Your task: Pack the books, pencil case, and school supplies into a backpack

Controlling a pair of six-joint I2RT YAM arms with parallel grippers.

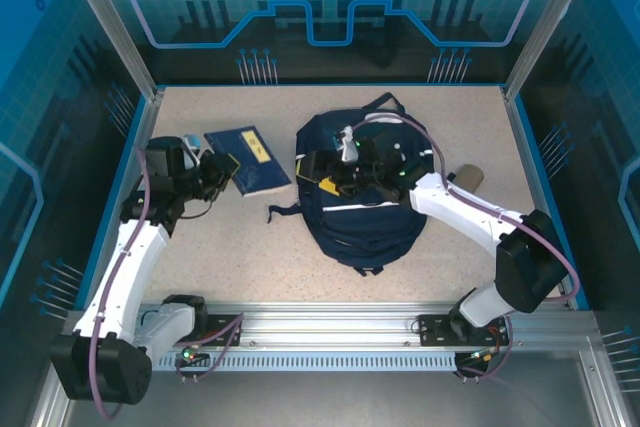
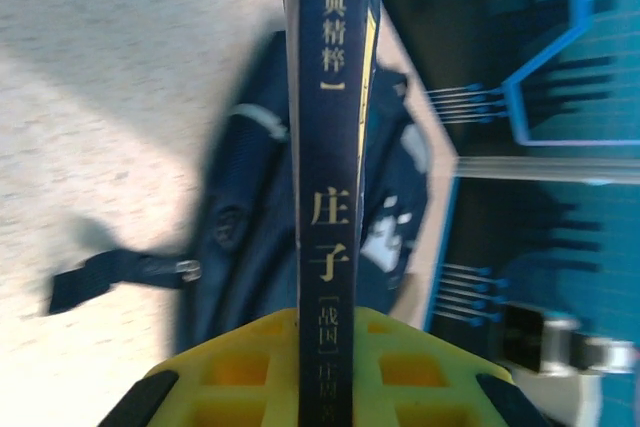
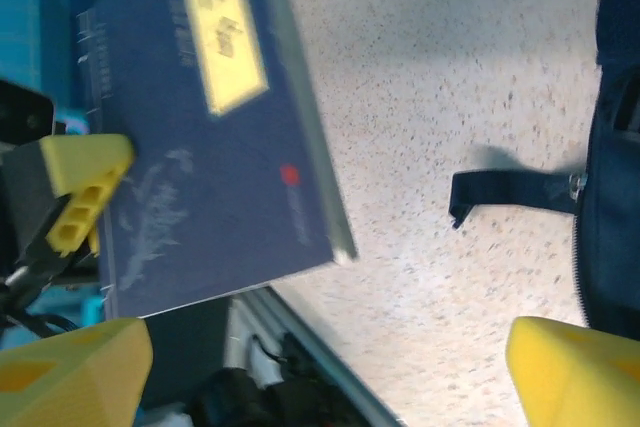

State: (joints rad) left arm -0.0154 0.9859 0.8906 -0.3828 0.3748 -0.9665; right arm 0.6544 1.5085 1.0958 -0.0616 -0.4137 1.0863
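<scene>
while left fingers pinch book edge | right fingers wide, empty | bare table beside backpack

I note 1 backpack at mid-table. 1 book sits to its left, apart from it, with its left edge clamped in the left gripper. The right gripper hangs over the backpack's left-rear part.

Bright and clear from above, soft shadows on the desk. Blurry up close: fuzzy book, smeared backpack. Dim and blue at the sides.
</scene>
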